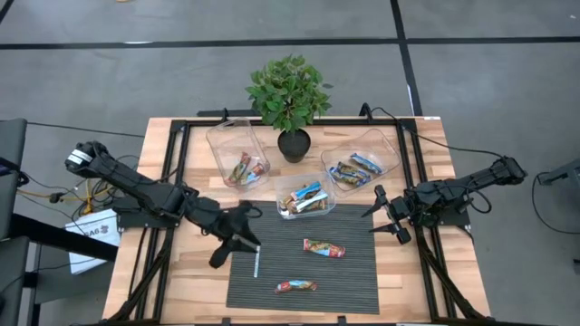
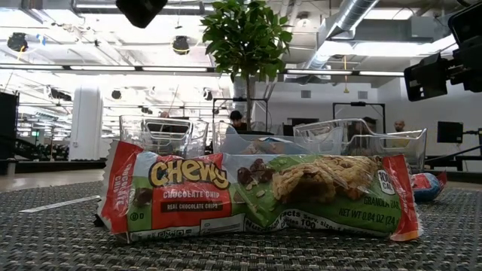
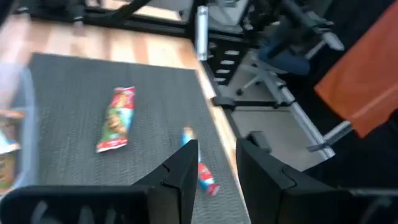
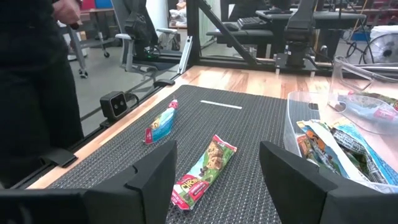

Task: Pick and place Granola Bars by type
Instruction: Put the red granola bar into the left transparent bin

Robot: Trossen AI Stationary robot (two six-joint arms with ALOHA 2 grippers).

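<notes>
**Two bars on the mat, three bins behind**

Two loose granola bars (image 1: 323, 247) lie on the dark ribbed mat (image 1: 353, 290), beside a thin white stick (image 1: 257, 263). The left gripper (image 1: 237, 237) hovers over the mat's corner, fingers slightly apart, empty. The right gripper (image 1: 385, 217) waits half open, empty, beside the mat. Beyond, clear bins (image 1: 237, 152) hold sorted bars around a potted plant (image 1: 289, 100). The wooden table (image 1: 163, 136) stands on grey floor.

Wooden table (image 1: 172, 281) carries dark mat (image 1: 358, 272); three clear bins (image 1: 220, 145); potted plant (image 1: 290, 95).
</notes>
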